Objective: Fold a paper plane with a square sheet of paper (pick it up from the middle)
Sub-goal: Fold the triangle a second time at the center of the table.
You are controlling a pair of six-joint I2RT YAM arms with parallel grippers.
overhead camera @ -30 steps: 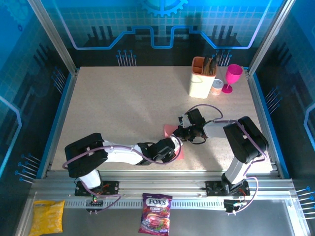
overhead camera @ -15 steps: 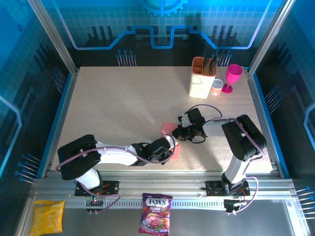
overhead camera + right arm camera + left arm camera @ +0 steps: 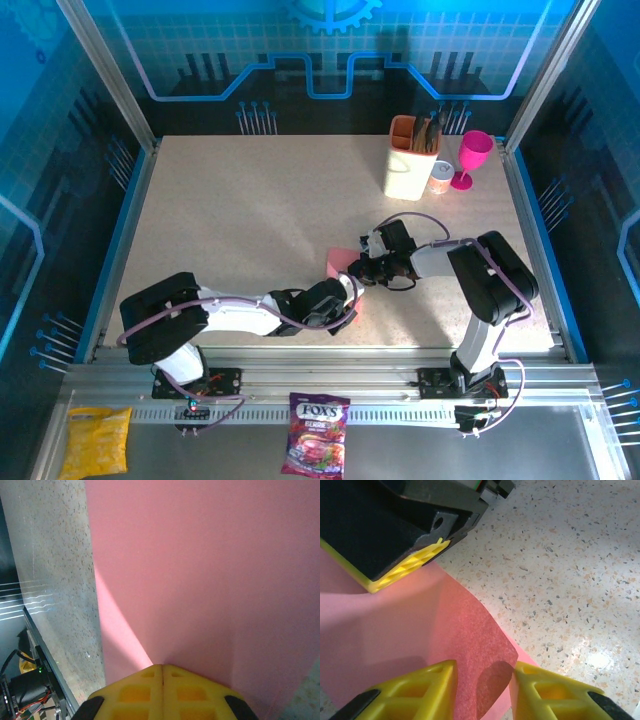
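Two arms. Left gripper (image 3: pixel 485 680): one, fingers apart astride a raised fold. Paper plane (image 3: pixel 338 262): one, pink, part-folded, centre-front of the table (image 3: pixel 240 210). Right gripper (image 3: pixel 162 672): one, closed, tips pressed on the paper. Goblet (image 3: pixel 472 158): one, far right. Speckled tabletop; blue-lit glass walls (image 3: pixel 300 60).

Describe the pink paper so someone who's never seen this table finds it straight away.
Start at the speckled beige table. Near its front middle lies the pink paper. It is a thin, pale salmon sheet, unlike the upright magenta goblet at the back right.
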